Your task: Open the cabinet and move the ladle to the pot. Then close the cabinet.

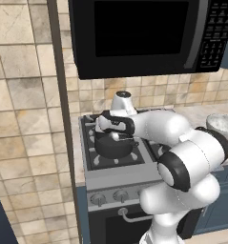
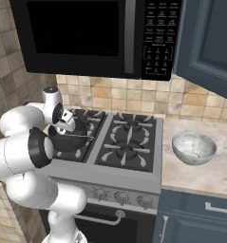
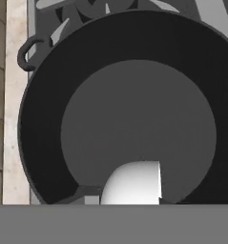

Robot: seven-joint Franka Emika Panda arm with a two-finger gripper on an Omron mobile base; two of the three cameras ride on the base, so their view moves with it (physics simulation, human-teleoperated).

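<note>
the hand (image 1: pixel 116 137) hangs low over the pot (image 1: pixel 114 146) on the stove's (image 2: pixel 127 142) front burner nearest the tiled side wall, fingers drawn right in. a silvery ladle (image 3: pixel 132 182) shows between them: its pale bowl hangs inside the pot's dark rim in the hand view, and a thin handle runs across the pot in the right base view. so the hand seems to be pinching the ladle, already at its goal.

the cabinet (image 2: pixel 207 40) stands up beside the microwave (image 2: pixel 93 35), its door looking swung outward, so closing it is probably what remains.

risks from here:
- let go with the ladle leaning on the rim, and it could tip out onto the grates.
- the pot is light on its burner; a sideways drag while withdrawing could shove it.
- the arm is folded tight beneath the microwave; rising straight up could strike its underside.
- swinging across to the cabinet, the elbow could clip the bowl (image 2: pixel 194 147) on the worktop (image 2: pixel 214 175).
</note>
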